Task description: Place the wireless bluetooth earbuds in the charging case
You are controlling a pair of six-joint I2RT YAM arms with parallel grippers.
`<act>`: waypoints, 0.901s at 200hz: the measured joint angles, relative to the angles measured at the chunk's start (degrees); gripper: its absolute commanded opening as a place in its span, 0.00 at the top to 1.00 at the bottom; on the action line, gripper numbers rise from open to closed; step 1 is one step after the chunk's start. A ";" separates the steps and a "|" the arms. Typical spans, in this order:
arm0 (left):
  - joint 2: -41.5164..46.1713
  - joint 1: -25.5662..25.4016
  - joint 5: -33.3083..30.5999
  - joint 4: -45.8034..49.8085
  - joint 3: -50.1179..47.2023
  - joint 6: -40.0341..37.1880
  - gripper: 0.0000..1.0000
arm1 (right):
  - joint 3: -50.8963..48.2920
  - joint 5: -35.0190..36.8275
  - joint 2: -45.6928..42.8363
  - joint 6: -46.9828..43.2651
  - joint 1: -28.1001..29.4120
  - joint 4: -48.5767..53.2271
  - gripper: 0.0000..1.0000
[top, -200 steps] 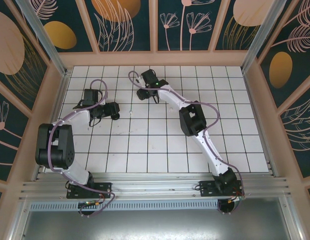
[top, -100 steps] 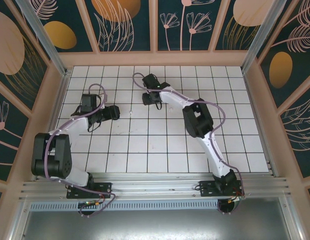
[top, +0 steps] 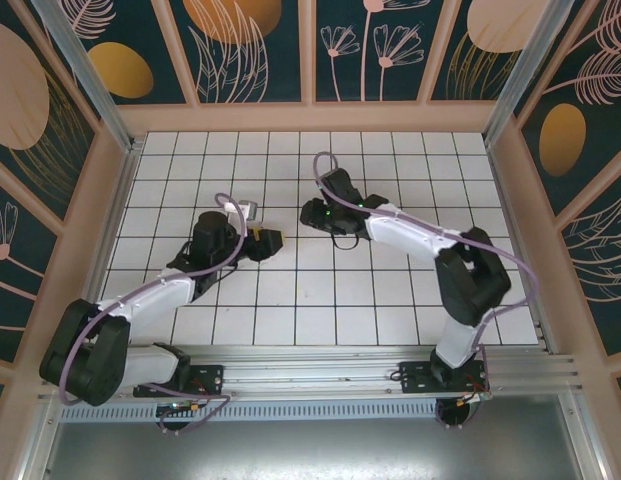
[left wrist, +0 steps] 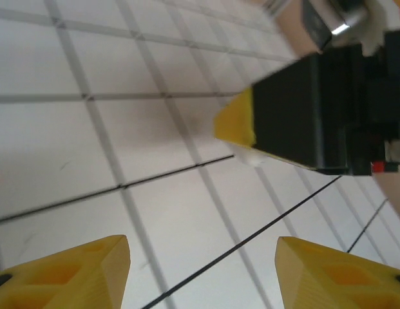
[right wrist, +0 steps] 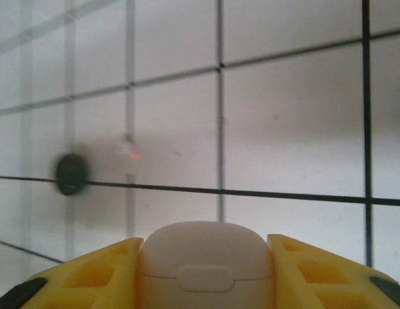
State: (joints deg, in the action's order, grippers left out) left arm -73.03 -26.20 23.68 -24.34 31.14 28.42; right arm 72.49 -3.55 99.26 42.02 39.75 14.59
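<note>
Up close, the right pincer (right wrist: 205, 250) clamps the case (right wrist: 206, 273), a dark round thing loose on the bench (right wrist: 296, 129) beyond; its own camera shows the left pincer (left wrist: 201, 251) agape, empty, facing the right one.

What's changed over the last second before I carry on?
The left gripper swung right toward the middle; the right gripper came nearer and rightward, its elbow swinging out right. They now sit close together. Left jaws open and empty; the right grips the white charging case. The right gripper picked it up; no release is visible. The arm bases stayed put.
</note>
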 measured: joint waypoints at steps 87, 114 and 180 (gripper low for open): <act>-2.69 -11.06 -7.08 -39.89 -4.81 0.52 0.43 | -3.02 2.93 -14.69 12.85 3.96 -9.40 0.67; -6.10 -11.06 -8.37 -44.59 -3.74 0.33 0.47 | -3.28 4.22 -16.68 14.10 4.68 -9.70 0.67; -12.96 -11.13 -9.40 -47.30 1.97 0.42 0.53 | -3.96 5.73 -18.86 14.51 5.33 -9.70 0.67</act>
State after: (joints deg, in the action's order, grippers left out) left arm -86.00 -37.32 14.28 -71.64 33.10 28.84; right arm 68.53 2.17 80.40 56.53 45.08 4.89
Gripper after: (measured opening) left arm 0.475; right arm 0.434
